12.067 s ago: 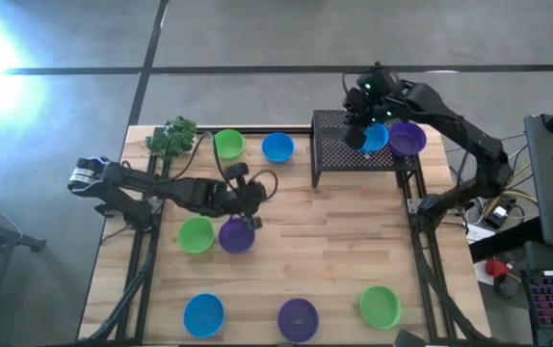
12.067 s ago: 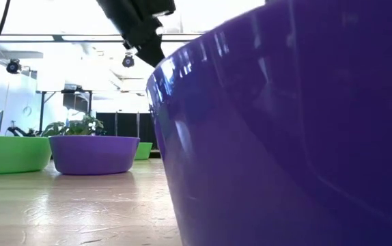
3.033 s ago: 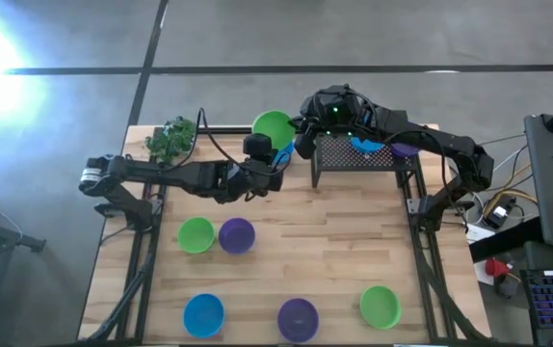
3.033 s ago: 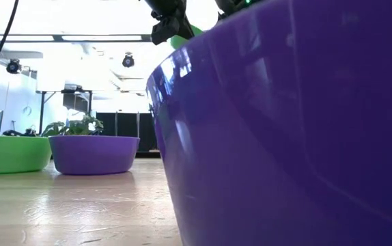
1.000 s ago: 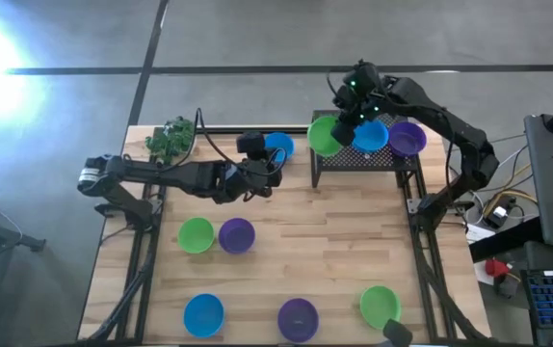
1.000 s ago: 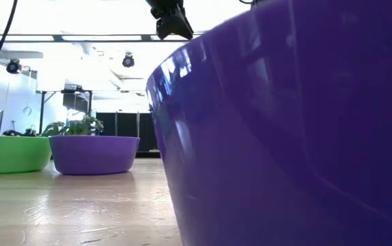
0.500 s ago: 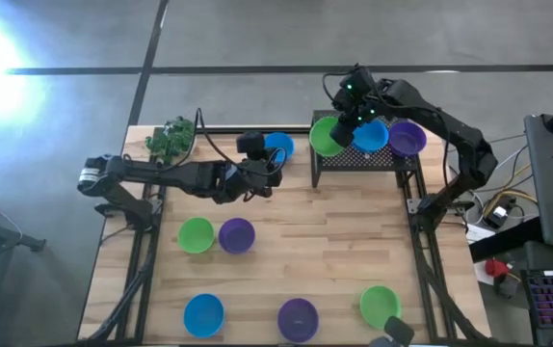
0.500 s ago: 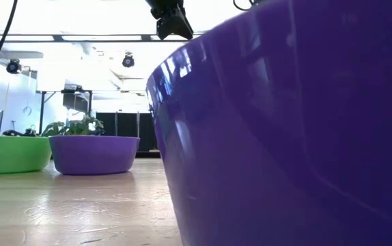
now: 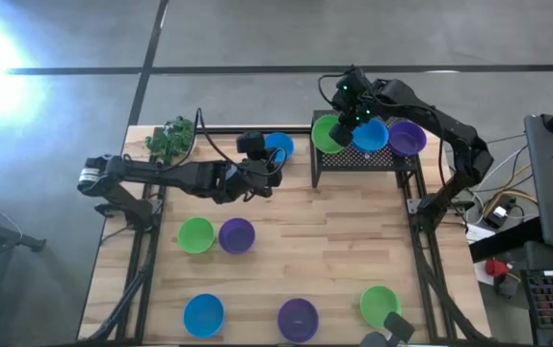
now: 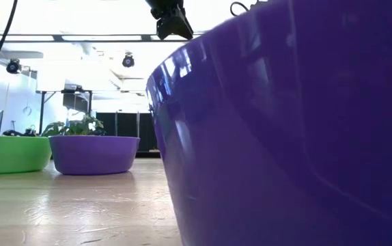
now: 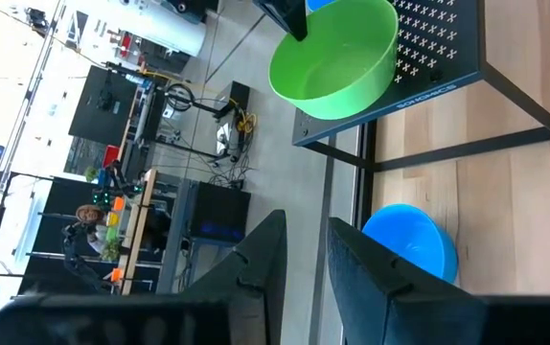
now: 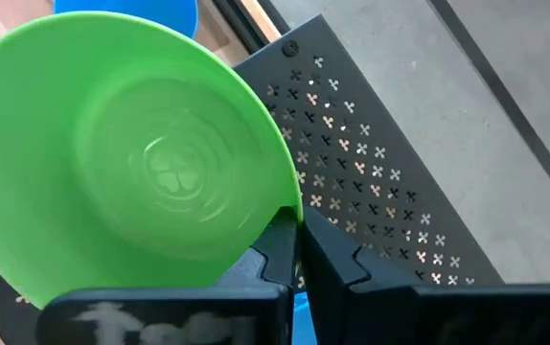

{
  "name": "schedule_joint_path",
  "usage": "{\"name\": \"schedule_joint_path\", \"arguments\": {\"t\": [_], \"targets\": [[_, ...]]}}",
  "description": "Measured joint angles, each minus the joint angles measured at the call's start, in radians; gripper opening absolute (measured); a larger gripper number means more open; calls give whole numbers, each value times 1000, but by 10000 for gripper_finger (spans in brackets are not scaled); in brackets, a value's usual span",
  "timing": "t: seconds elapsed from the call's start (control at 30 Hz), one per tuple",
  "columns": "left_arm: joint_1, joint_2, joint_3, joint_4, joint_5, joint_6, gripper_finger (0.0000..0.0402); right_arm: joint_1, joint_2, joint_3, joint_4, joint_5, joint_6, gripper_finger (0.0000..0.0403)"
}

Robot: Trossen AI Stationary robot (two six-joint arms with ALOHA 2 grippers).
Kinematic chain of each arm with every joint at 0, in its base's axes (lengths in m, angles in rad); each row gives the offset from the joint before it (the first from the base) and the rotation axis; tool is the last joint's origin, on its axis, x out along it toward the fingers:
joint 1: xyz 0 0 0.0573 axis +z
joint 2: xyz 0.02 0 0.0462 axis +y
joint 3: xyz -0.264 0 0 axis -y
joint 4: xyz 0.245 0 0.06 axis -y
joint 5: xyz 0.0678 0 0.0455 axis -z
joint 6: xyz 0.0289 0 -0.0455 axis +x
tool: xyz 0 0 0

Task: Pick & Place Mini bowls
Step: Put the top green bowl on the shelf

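My right gripper (image 9: pixel 340 122) is shut on a bright green mini bowl (image 9: pixel 327 135) at the left end of the black perforated rack (image 9: pixel 363 159). A blue bowl (image 9: pixel 371 136) and a purple bowl (image 9: pixel 408 138) sit on the rack beside it. My left gripper (image 9: pixel 265 164) hovers open over the table, just left of a blue bowl (image 9: pixel 278 146) that rests on the wood (image 11: pixel 407 251). It holds nothing. Five more bowls stand on the table: green (image 9: pixel 196 234), purple (image 9: pixel 236 234), blue (image 9: pixel 203 313), purple (image 9: pixel 298 318), green (image 9: pixel 379 304). My right gripper pinches the green bowl's rim (image 12: pixel 287 213) between its two fingers (image 12: pixel 277 251), one finger inside the bowl and one outside. It comes from above, on the bowl's far right side. The bowl (image 11: pixel 336 56) stays mouth-up over the rack's left end. Whether its base rests there, I cannot tell.
A small leafy plant (image 9: pixel 171 138) stands at the far left corner. In the low view the near purple bowl (image 10: pixel 298 130) fills most of the picture. Bare wood lies in the table's middle and right, in front of the rack.
My right gripper has crept a little toward the table's left above the rack, and the green bowl has come from the table to the rack's left end. The left arm has risen and moved a little.
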Motion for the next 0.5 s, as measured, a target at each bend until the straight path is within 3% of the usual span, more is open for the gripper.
{"name": "schedule_joint_path", "arguments": {"t": [0.5], "targets": [[0,0,0,0,0,-2,82,-1,1,0,0,13,5,11]]}}
